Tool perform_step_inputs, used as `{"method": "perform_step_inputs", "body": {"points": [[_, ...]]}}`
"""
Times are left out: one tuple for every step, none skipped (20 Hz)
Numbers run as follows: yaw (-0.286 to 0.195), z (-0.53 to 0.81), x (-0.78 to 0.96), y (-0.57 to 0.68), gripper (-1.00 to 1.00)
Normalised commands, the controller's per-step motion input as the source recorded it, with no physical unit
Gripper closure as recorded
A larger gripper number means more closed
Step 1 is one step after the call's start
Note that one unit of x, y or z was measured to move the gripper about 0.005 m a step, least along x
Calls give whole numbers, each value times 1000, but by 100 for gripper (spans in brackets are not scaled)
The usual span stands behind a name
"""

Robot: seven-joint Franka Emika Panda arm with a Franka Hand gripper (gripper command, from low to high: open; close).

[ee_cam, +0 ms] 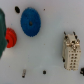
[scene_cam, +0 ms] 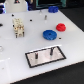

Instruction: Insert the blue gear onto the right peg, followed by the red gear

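A white table (scene_cam: 15,50) filled most of the exterior view. The blue gear (scene_cam: 49,34) lay flat on it, roughly mid-scene, with the smaller red gear (scene_cam: 61,27) just beside it, farther back and toward the exterior view's right; whether their rims touched could not be told at this resolution. Nearer the camera sat the grey black-rimmed plate (scene_cam: 45,56), with two thin dark pins standing upright from it. The right peg (scene_cam: 51,50) stood on the exterior view's right, the other pin (scene_cam: 38,56) on its left; both were bare, with no gear on either. The plate sat well apart from the gears. A pale blocky object with dark spots (scene_cam: 18,27) stood toward the exterior view's left, and a small dark-blue lump (scene_cam: 53,8) rested near the table's far edge. In the wrist view the blue gear (ee_cam: 30,22) and red gear (ee_cam: 11,36) showed again, close together on the white surface, the red one partly cut off by a dark teal shape (ee_cam: 2,27) at the frame edge. The pale blocky object (ee_cam: 70,52) appeared well away from them. No fingers could be made out in either view, so whether the gripper was spread or closed could not be told.
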Motion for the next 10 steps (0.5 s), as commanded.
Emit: {"method": "perform_step_inputs", "body": {"points": [[0, -219, -364, 515, -100], [0, -281, -395, 522, -100], [0, -265, -380, 533, -100], [0, -282, -383, 535, -100], [0, -290, -391, 533, -100], [0, -282, -383, 555, -100], [0, -323, -368, 508, -100], [0, -329, -345, 508, -100], [0, -343, -331, 493, -100], [0, -362, -332, 517, -100]]}}
